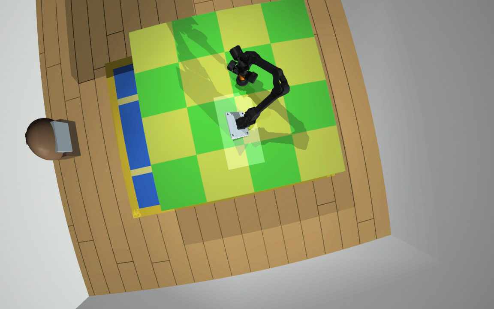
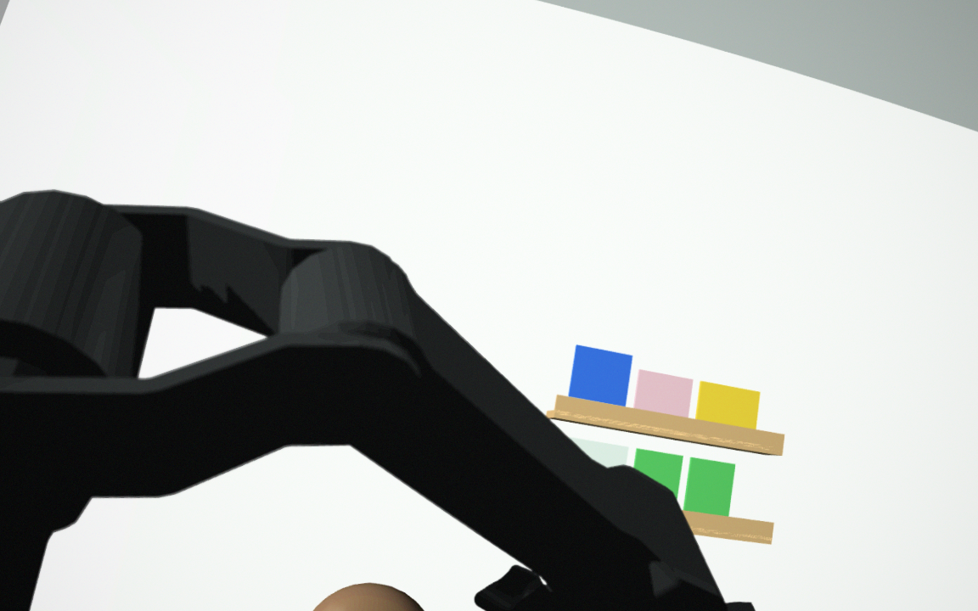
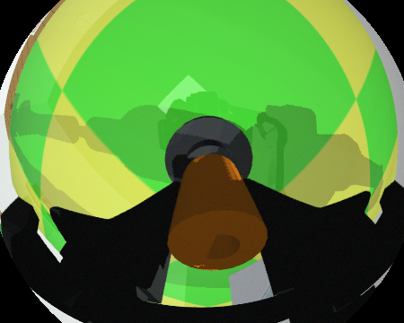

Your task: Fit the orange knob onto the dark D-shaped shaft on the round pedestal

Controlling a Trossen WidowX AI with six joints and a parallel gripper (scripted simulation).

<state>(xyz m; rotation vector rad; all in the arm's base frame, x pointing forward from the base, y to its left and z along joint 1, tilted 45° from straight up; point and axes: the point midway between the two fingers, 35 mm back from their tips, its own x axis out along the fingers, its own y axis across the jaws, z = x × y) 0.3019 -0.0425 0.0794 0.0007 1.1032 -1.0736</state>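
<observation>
On the checkered table (image 1: 176,169), left to right in the top view, the tool (image 1: 242,77) (image 3: 217,215) grips the orange knob (image 1: 242,77) (image 3: 217,197) at the round pedestal (image 1: 242,83) (image 3: 184,135); whether it is seated, I cannot tell. Farther right, the black arm (image 1: 266,100) (image 2: 211,410) bends toward its pale base plate (image 1: 233,132).

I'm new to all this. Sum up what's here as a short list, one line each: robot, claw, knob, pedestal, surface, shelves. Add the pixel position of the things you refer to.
robot: one black arm (image 1: 281,82) (image 2: 477,425)
claw: closed on the knob (image 1: 242,77) (image 3: 217,202)
knob: orange, over the pedestal (image 1: 242,83) (image 3: 184,139); whether it is seated, I cannot tell
pedestal: round, dark
surface: green and yellow checks (image 1: 168,134) (image 3: 211,54)
shelves: two (image 2: 667,427) (image 2: 735,527), holding colored blocks (image 2: 600,376)
</observation>
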